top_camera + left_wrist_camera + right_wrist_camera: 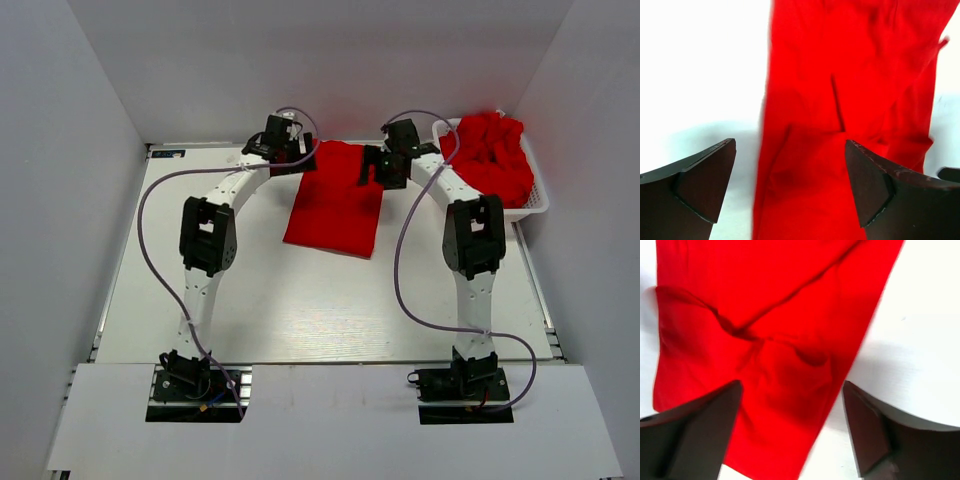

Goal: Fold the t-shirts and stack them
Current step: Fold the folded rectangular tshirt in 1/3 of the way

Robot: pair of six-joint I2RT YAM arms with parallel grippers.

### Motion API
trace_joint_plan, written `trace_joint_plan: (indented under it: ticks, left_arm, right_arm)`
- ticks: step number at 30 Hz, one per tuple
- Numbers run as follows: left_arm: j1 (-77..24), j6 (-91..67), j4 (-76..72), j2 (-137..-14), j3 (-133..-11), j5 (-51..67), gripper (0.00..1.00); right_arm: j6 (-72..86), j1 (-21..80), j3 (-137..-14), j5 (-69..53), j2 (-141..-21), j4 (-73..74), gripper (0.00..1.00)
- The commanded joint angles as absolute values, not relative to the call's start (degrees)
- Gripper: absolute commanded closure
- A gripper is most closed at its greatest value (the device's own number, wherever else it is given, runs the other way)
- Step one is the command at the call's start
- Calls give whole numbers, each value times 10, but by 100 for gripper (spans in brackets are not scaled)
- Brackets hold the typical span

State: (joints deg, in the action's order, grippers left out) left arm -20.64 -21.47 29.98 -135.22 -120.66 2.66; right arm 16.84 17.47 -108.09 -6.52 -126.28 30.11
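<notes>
Near edge: both arm bases, then bare table (300, 310) out to mid-depth. Nothing is staged there, so no stack exists yet.

Mid to far centre: one red t-shirt (335, 205) lies flat on the table as a long narrow panel, slightly skewed, with its near end towards the bases. Sides look folded in, and creases run across the far end. My read is that the lengthwise fold is done and the cross fold is not.

At the far end of that panel, left gripper (790, 185) is over the left corner with its fingers spread wide, with nothing between them and cloth on the table below. Right gripper (790, 432) is over the right corner, likewise splayed and empty. The pair sit at matching corners, probably so the hem goes down square.

Far right: white basket (537, 208) holds a heap of t-shirts (490, 160), crumpled and unfolded. It sits within the right arm's reach and clear of the folding area.

Likely next: leave the far corners and move back along the sides towards the near end. Risk is the inner flaps slipping open.
</notes>
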Motion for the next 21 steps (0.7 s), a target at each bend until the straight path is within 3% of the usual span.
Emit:
trace_joint_plan:
  ticks: [1,9,15,21]
  left_arm:
    - [-196,-219,305,-1311,-1224,4,0]
    - [-196,-183,293,-1160,-1052,-27,0]
    - [-207,-157,266,-1059,-856,-11,0]
    - [-213,-157,254,-1049,-770,11,0]
  right_arm:
    - [143,168,-1112,-38,-1232,316,10]
    - [140,175,-938,-47,-1095,264,10]
    - [173,187,-802,-54,-1021,251,10]
    - [238,217,-681,-71,-985,179,10]
